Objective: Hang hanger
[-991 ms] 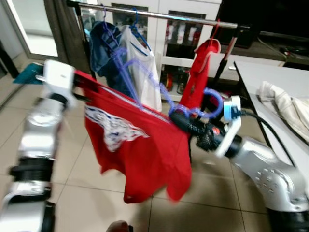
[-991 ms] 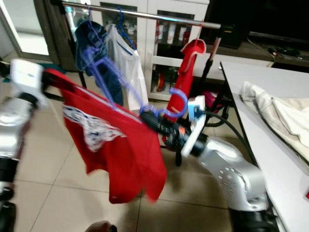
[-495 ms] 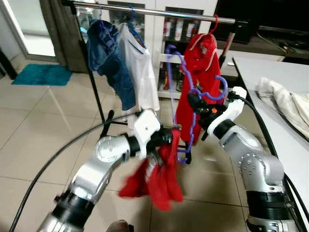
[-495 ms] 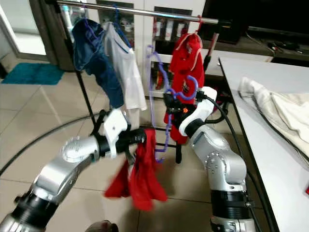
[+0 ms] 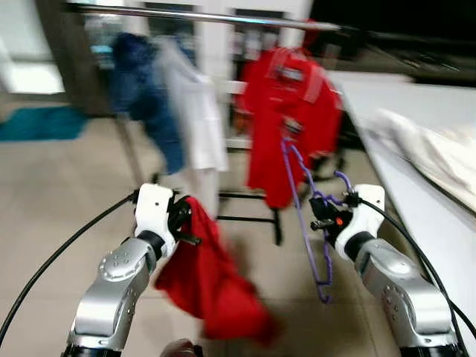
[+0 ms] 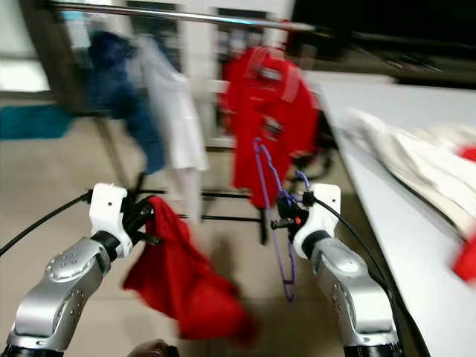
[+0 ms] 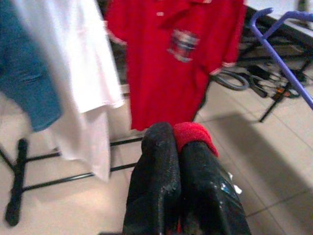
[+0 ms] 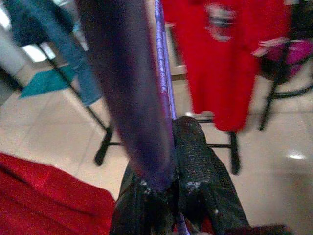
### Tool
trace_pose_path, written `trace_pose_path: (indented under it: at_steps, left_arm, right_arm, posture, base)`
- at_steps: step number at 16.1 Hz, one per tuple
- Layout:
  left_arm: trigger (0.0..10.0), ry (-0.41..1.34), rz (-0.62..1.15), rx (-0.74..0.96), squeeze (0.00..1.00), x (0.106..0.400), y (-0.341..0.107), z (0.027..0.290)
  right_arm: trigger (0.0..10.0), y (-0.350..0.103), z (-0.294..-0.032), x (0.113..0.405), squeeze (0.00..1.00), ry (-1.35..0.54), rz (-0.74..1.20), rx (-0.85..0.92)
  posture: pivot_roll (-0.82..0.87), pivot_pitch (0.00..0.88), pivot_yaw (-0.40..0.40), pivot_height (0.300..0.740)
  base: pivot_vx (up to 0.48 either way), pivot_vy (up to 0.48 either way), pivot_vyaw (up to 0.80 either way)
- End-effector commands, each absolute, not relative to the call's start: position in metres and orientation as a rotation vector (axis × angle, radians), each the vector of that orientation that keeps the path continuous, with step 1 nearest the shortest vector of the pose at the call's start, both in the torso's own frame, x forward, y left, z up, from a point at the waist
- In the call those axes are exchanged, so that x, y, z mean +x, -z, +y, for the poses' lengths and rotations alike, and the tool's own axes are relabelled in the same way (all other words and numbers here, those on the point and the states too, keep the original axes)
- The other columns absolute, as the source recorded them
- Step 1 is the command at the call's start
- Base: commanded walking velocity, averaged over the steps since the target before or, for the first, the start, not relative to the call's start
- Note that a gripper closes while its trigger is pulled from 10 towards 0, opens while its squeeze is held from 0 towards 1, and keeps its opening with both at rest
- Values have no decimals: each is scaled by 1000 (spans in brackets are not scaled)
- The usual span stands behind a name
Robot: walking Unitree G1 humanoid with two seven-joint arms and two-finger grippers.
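My left gripper (image 5: 183, 222) is shut on a bunched red shirt (image 5: 210, 284), which hangs limp from it above the floor; the left wrist view shows a red fold (image 7: 195, 135) pinched between the black fingers (image 7: 157, 161). My right gripper (image 5: 321, 216) is shut on a bare purple hanger (image 5: 306, 223), which dangles below and in front of the clothes rail (image 5: 201, 15). In the right wrist view the hanger (image 8: 128, 93) runs between the fingers (image 8: 195, 156). The shirt and the hanger are apart. The head views are blurred.
On the rail hang a blue garment (image 5: 137, 82), a white shirt (image 5: 190, 108) and a red polo (image 5: 290, 111). A white table (image 5: 446, 223) with pale cloth (image 5: 431, 141) runs along my right. The rack's black feet (image 5: 249, 219) rest on the tiled floor.
The camera has shifted and blurred. The shirt, spread across the hanger a second ago, now hangs bunched from my left gripper alone. My right gripper has come down with the bare hanger.
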State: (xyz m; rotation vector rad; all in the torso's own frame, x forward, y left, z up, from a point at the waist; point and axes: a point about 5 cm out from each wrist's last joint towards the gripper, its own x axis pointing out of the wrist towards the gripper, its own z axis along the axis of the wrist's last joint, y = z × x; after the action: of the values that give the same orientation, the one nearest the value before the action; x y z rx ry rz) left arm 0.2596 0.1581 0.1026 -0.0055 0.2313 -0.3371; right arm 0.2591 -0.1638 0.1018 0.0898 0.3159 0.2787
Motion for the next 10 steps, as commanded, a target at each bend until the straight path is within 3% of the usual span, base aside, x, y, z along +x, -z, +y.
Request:
trace_pose_path:
  at_steps: [1, 4, 10]
  left_arm:
    - [10000, 342, 182, 16, 0, 259, -113, 152]
    - [10000, 362, 175, 48, 0, 251, -115, 140]
    - [10000, 333, 167, 59, 0, 257, -120, 141]
  right_arm:
    - [10000, -112, -166, 258, 0, -281, 276, 94]
    - [10000, -123, -158, 254, 0, -296, 199, 136]
    - [10000, -127, -150, 253, 0, -326, 188, 129]
  posture:
    - [99, 33, -48, 740]
    - [109, 58, -60, 740]
    - [103, 49, -51, 740]
  base:
    - [0, 0, -800]
    - [0, 0, -800]
    - [0, 0, -800]
